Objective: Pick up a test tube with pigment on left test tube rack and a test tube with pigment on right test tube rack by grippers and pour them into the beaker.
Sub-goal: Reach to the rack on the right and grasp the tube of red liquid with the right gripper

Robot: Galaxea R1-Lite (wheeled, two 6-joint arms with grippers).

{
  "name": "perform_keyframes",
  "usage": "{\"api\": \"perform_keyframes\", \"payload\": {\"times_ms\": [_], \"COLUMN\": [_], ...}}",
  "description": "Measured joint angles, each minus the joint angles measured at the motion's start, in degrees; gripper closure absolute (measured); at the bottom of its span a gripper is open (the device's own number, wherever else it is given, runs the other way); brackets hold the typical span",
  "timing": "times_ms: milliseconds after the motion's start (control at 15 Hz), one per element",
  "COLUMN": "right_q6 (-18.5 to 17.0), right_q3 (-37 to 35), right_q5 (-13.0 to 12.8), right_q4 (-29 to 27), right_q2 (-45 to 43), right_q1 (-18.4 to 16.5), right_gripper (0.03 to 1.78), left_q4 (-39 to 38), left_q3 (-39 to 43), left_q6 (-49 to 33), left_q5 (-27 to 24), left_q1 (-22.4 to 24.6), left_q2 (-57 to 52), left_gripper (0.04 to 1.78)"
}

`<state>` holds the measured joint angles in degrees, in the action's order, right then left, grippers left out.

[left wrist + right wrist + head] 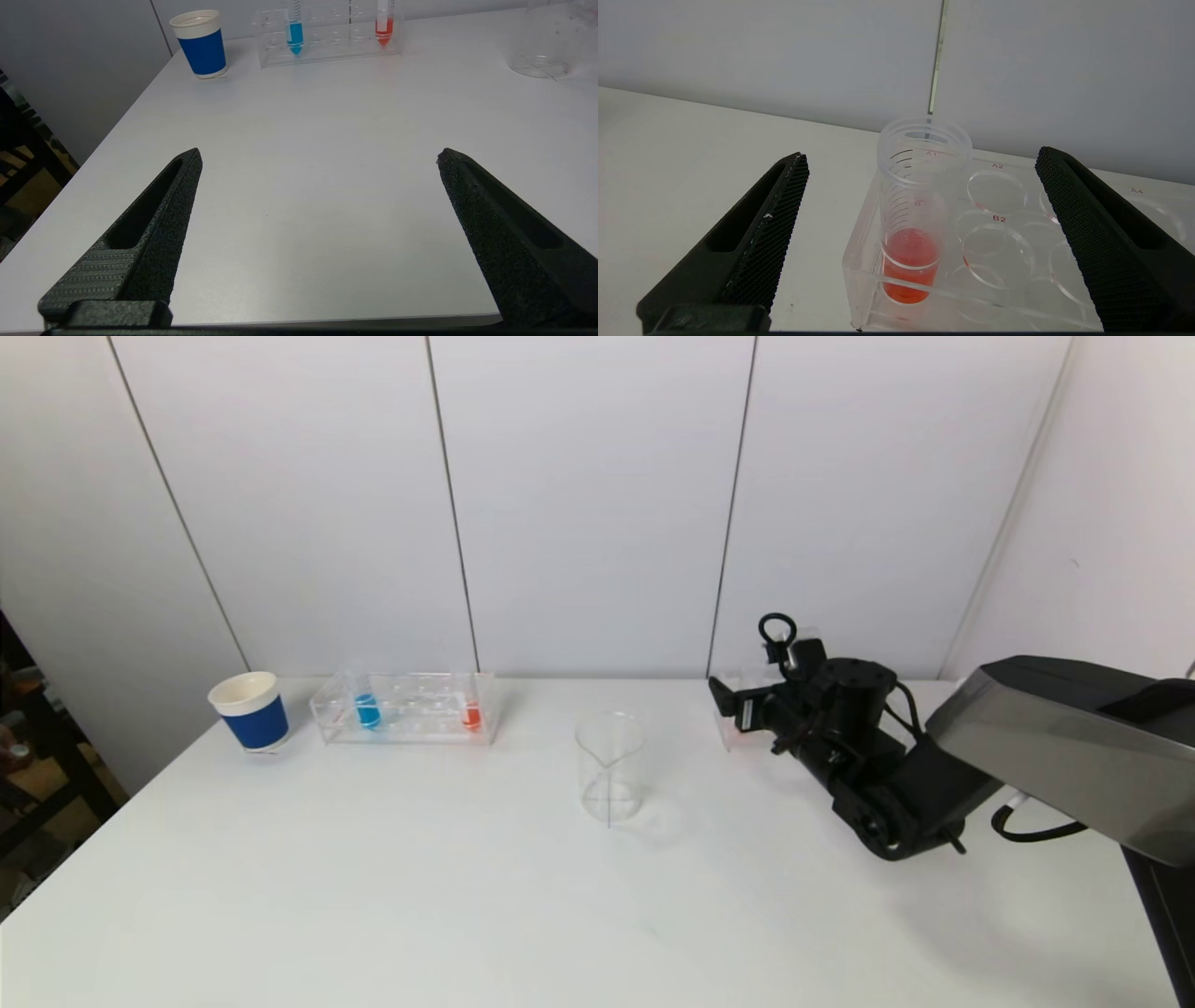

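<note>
At the right test tube rack (971, 261), I am holding my right gripper (920, 161) wide open and empty around its red test tube (915, 219). My left gripper (317, 156), also gaping and empty, is hovering well short of the left test tube rack (327, 39); the beaker (610, 765) is standing between the racks.

Blue-and-white cup (248, 711), blue tube (367, 709), orange-red tube (471, 714), clear beaker (610, 766), white table (420, 896).

Table: white top (420, 896) against a white panelled wall.
On it, left to right: blue cup (250, 712) — clear rack (406, 707) — empty beaker (610, 765) — second clear rack (742, 709).
</note>
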<state>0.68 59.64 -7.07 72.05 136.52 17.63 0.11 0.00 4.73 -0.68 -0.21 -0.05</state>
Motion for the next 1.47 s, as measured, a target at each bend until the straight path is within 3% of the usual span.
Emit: {"api": "perform_keyframes", "payload": {"times_ms": [467, 667, 1000, 1133, 1467], "right_q6": [0.0, 0.0, 0.0, 0.0, 0.0], "right_q3": [0.8, 1.0, 1.3, 1.4, 1.6], "right_q5": [-0.1, 0.0, 0.1, 0.0, 0.0], "right_q4": [-1.0, -1.0, -1.6, -1.6, -1.6], "right_q2": [-0.1, -0.1, 0.0, 0.0, 0.0], "right_q1": [-0.1, -0.2, -0.1, 0.0, 0.0], "right_gripper": [0.11, 0.4, 1.26, 1.34, 1.33], "left_q4": [0.0, 0.0, 0.0, 0.0, 0.0], "left_q3": [0.0, 0.0, 0.0, 0.0, 0.0], "left_q6": [0.0, 0.0, 0.0, 0.0, 0.0], "left_q5": [0.0, 0.0, 0.0, 0.0, 0.0], "left_q1": [0.0, 0.0, 0.0, 0.0, 0.0], "left_q2": [0.0, 0.0, 0.0, 0.0, 0.0], "left_gripper": [0.06, 0.06, 0.06, 0.06, 0.06]}}
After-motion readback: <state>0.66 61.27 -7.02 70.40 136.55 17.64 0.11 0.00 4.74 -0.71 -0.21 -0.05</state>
